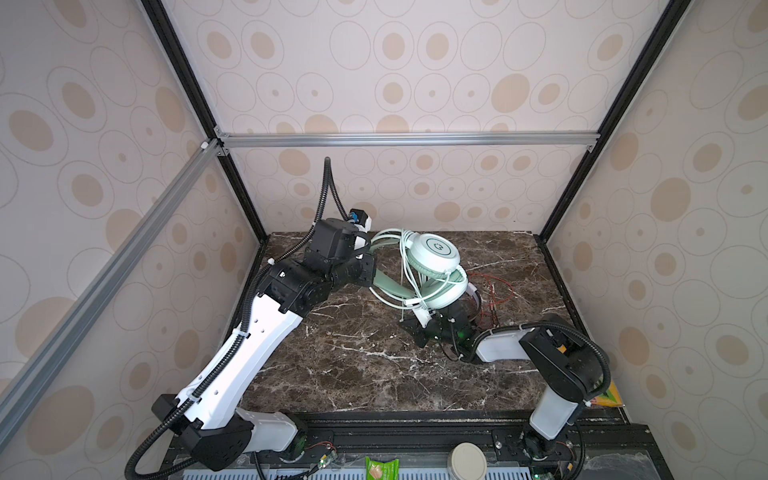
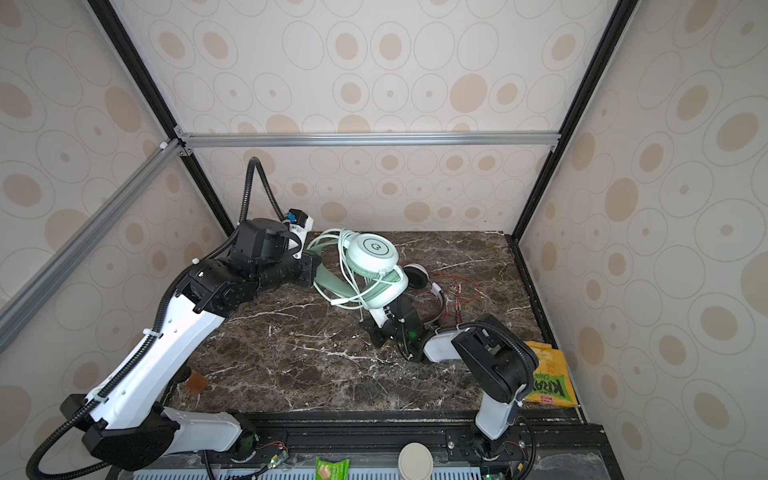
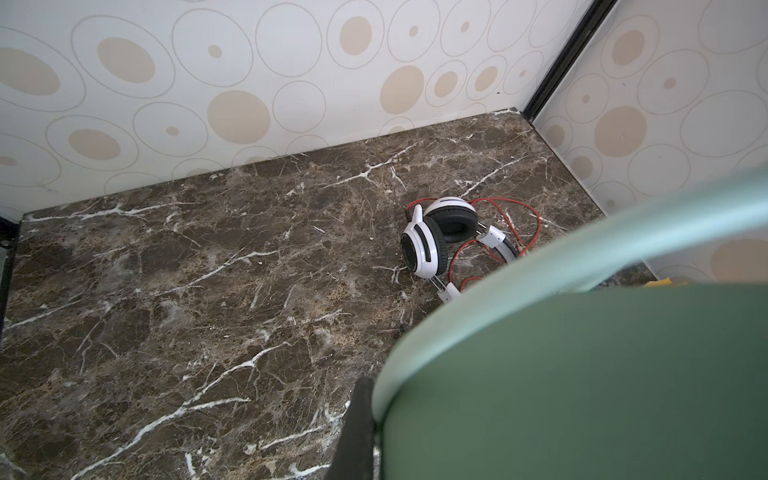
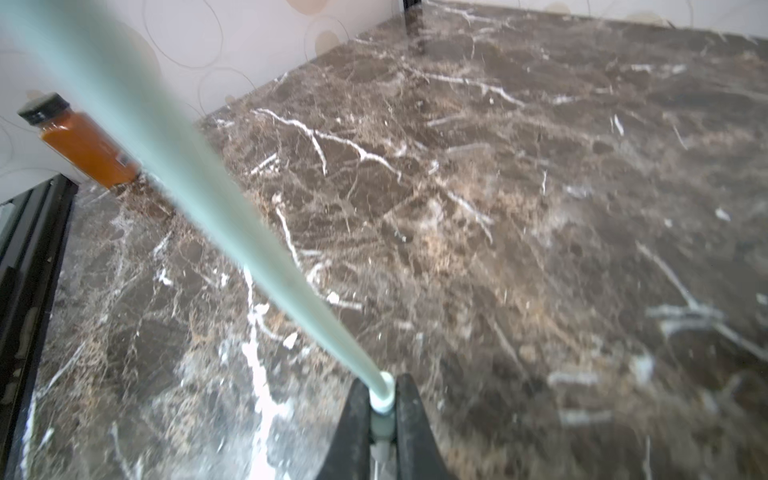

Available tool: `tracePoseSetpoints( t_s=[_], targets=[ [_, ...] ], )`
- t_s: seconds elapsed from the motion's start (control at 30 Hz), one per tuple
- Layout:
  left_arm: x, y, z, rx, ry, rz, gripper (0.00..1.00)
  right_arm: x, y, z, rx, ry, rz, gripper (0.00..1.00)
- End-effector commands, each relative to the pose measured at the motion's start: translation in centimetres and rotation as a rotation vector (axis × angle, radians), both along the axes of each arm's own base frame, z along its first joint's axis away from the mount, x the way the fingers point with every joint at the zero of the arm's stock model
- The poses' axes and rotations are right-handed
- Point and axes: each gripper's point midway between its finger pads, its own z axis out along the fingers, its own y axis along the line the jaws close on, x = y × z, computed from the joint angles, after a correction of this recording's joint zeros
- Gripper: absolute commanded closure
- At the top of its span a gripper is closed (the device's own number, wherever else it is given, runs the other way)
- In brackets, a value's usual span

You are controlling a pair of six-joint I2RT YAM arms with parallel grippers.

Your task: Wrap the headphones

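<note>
Marble tabletop [image 1: 353,374] filled center frame; left gripper [image 1: 371,274] clenched the green headset [image 1: 434,249], right gripper [image 4: 382,386] pinched its cable [image 4: 187,166].

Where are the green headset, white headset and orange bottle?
green headset [image 1: 436,249]: a top view, earcup shell
white headset [image 3: 429,249]: left wrist view, earcup shell
orange bottle [image 4: 89,151]: right wrist view, body

Both top views look down from above the six o'clock edge over the whole tabletop [image 1: 365,374] (nearly identical frames). The left wrist view sits close behind the mint-green headband [image 3: 540,270], facing the white headset [image 3: 428,245] at three o'clock; in a top view the white headset [image 2: 417,276] shows too. The right wrist view skims low along the pale green cable [image 4: 187,166], facing eight o'clock.
</note>
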Motion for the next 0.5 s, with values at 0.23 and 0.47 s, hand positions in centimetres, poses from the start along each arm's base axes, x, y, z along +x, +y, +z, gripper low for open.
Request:
tracePoseSetpoints(
  t_s=[0.23, 0.47],
  targets=[
    [1.9, 2.5, 3.0, -0.070, -0.088, 0.187, 1.00, -4.8, -7.1, -0.3, -0.305, 0.037, -0.273, 1.00],
    [3.4, 5.5, 0.1, 0.018, -0.015, 0.420, 1.00, -6.8, -11.8, 1.2, -0.459, -0.022, -0.442, 1.00]
  ],
)
